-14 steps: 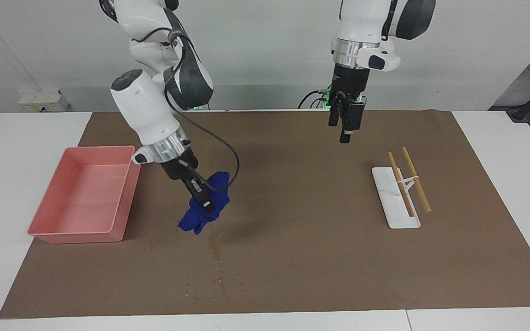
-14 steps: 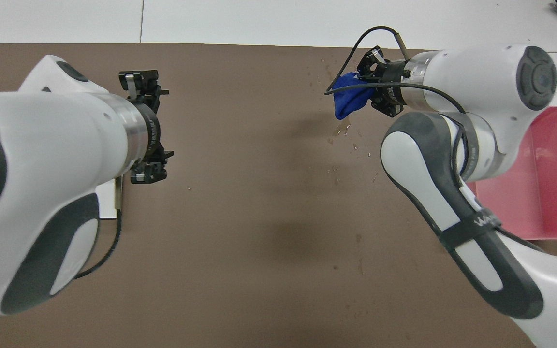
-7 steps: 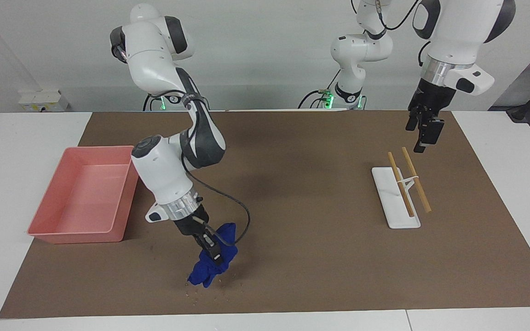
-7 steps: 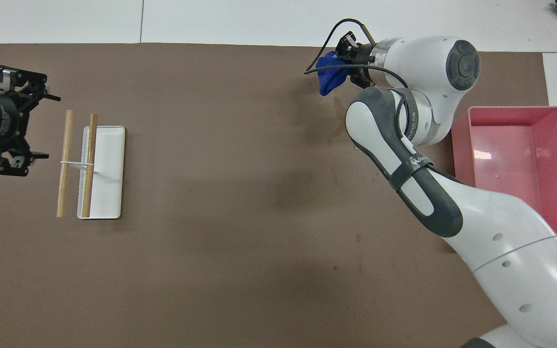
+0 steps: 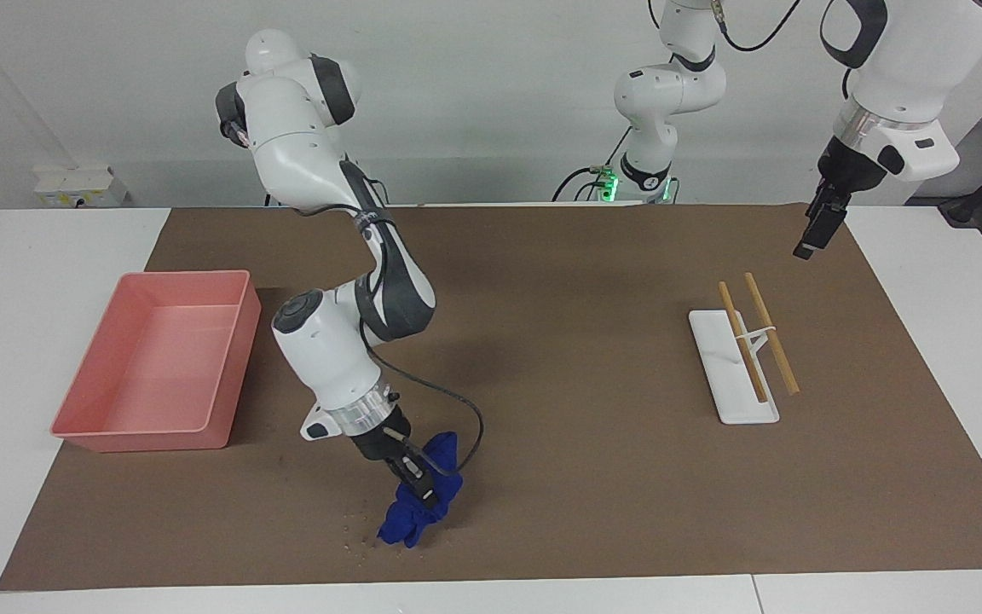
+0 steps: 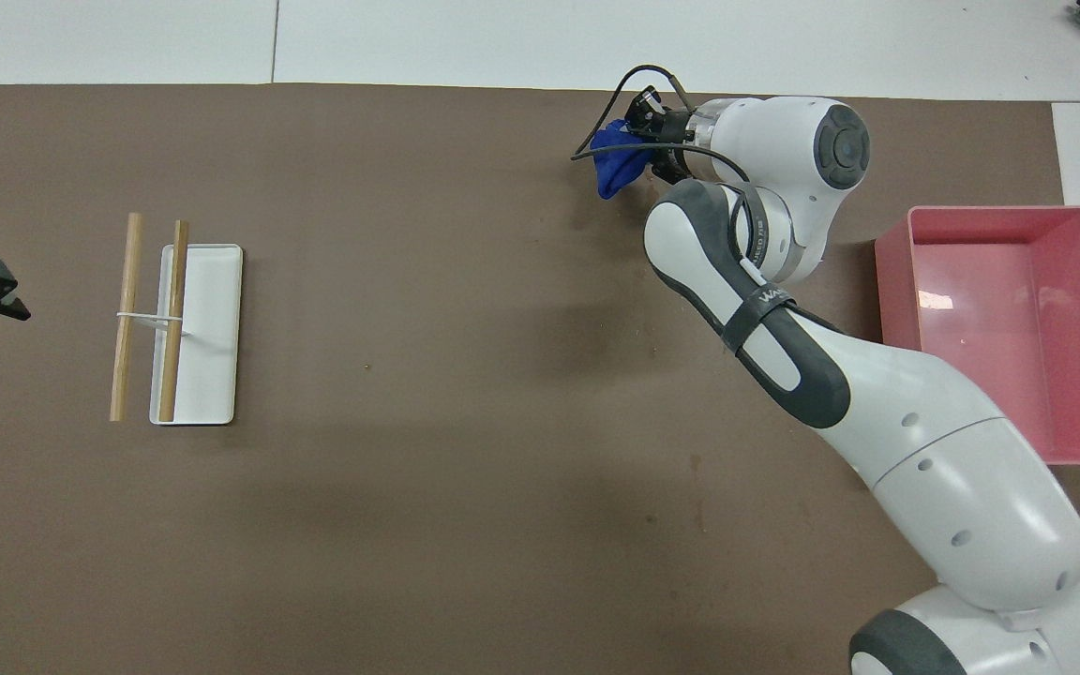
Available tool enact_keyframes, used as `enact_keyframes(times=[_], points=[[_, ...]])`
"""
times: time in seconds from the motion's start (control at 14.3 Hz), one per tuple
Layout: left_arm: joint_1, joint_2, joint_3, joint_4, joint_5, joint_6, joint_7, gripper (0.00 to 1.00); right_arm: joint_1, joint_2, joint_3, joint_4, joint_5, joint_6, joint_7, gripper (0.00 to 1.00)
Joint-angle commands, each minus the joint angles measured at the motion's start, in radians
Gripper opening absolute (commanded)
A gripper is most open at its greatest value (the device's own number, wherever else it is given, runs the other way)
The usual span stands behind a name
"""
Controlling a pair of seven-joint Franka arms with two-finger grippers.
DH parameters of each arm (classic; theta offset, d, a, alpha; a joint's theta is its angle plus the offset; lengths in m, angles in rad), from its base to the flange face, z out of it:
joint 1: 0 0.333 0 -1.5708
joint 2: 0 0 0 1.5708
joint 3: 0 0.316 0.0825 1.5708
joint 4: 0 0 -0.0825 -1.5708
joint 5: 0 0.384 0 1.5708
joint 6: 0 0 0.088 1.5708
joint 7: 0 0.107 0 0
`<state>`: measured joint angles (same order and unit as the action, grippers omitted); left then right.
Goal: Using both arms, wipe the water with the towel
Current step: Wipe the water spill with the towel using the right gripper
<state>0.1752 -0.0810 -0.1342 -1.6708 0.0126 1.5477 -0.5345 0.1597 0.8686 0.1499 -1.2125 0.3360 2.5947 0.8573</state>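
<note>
Right gripper (image 5: 423,495) presses towel (image 5: 418,514) seemingly near mat (image 5: 593,477) edge.

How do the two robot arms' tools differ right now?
The right tool is shut on the blue towel; the left tool holds nothing. The right tool is down low, with the towel touching the brown mat; the left tool hangs high in the air over the mat's edge at the left arm's end. Both are black and point downward.
</note>
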Motion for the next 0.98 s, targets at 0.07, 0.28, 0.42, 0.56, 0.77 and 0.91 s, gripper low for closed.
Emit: enact_keyframes(times=[0.07, 0.28, 0.42, 0.56, 0.77, 0.91], points=[[0.006, -0.019, 0.004, -0.013, -0.002, -0.017, 0.133, 1.0, -0.02, 0.006, 0.023, -0.001, 0.104, -0.001, -0.044, 0.0], [-0.008, -0.039, 0.001, -0.046, 0.0, -0.017, 0.155, 1.0, -0.019, -0.031, 0.022, -0.091, 0.106, -0.008, -0.037, 0.0], [0.0, -0.034, 0.001, -0.043, -0.003, 0.024, 0.232, 1.0, -0.02, -0.051, 0.02, -0.133, 0.104, -0.01, -0.035, 0.0], [0.006, -0.03, 0.004, -0.037, -0.002, 0.029, 0.281, 1.0, -0.022, -0.065, 0.019, -0.16, 0.104, -0.015, -0.035, 0.0], [-0.006, -0.022, 0.002, -0.021, 0.007, 0.032, 0.337, 1.0, -0.028, -0.076, 0.014, -0.168, 0.104, -0.076, -0.026, 0.0], [-0.01, -0.013, -0.002, 0.002, 0.006, 0.028, 0.337, 1.0, -0.046, -0.097, 0.013, -0.18, 0.106, -0.136, 0.005, 0.0]])
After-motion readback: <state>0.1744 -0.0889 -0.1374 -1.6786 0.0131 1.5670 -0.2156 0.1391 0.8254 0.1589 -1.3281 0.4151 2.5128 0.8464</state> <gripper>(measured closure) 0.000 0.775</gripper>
